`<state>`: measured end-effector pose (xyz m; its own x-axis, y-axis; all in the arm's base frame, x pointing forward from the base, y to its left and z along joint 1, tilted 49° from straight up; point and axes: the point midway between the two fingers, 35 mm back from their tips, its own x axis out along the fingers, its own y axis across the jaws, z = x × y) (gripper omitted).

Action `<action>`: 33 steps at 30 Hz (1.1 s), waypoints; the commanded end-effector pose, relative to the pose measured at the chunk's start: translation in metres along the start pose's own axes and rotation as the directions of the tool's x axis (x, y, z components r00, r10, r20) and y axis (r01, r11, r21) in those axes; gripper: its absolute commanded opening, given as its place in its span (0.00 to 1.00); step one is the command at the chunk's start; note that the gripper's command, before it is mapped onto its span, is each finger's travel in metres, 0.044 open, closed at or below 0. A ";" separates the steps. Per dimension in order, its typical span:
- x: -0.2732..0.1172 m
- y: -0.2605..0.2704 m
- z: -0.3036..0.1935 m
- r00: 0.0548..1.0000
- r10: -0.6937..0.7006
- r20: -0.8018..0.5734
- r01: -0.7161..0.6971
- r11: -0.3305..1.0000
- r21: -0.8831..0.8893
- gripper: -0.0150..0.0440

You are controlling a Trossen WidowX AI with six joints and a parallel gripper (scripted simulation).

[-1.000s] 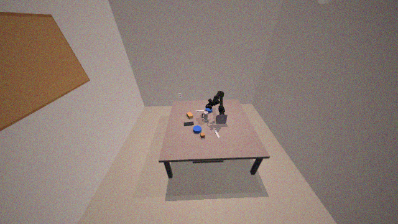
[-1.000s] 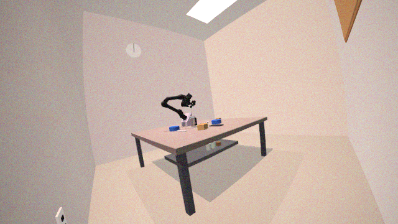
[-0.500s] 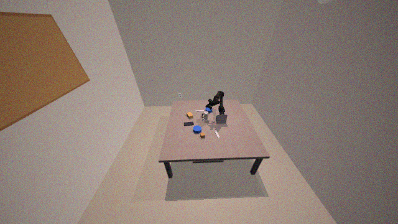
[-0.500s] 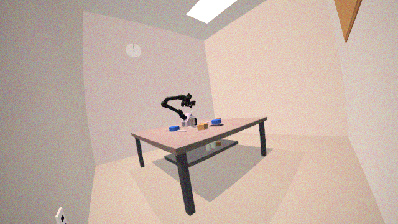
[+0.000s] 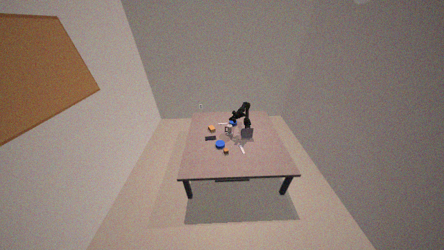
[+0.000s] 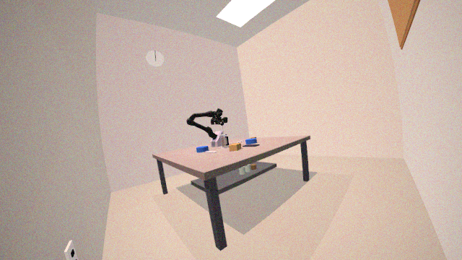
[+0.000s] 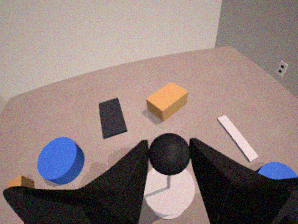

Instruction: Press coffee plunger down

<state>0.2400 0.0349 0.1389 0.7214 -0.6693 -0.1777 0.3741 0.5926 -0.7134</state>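
Observation:
The coffee press (image 5: 229, 130) (image 6: 225, 141) stands upright on the table, with its dark handle at its side. In the wrist view its pale round lid (image 7: 175, 196) shows below the round black plunger knob (image 7: 170, 156). The plunger is raised: a thin rod shows between lid and knob. My gripper (image 7: 168, 144) (image 6: 223, 122) is above the press, shut on the knob, with one black finger on each side of it. The finger contact is partly hidden, and the inside of the press cannot be made out.
Around the press lie an orange block (image 5: 211, 128) (image 7: 166, 102), a dark slab (image 5: 210, 138) (image 7: 113, 118), a blue disc (image 5: 220, 144) (image 7: 59, 161), another blue disc (image 6: 202, 149), a small orange block (image 5: 226, 151) and white strips (image 5: 242, 149) (image 7: 237, 138).

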 end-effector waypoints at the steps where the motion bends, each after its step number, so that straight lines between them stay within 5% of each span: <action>1: 0.007 0.004 -0.015 0.999 0.011 -0.033 -0.012 1.000 -0.015 0.45; 33: 0.037 0.017 -0.057 0.999 0.021 -0.031 -0.021 1.000 -0.015 0.45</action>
<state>0.2466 0.0073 0.0975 0.7226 -0.6632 -0.1951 0.3800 0.6168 -0.6893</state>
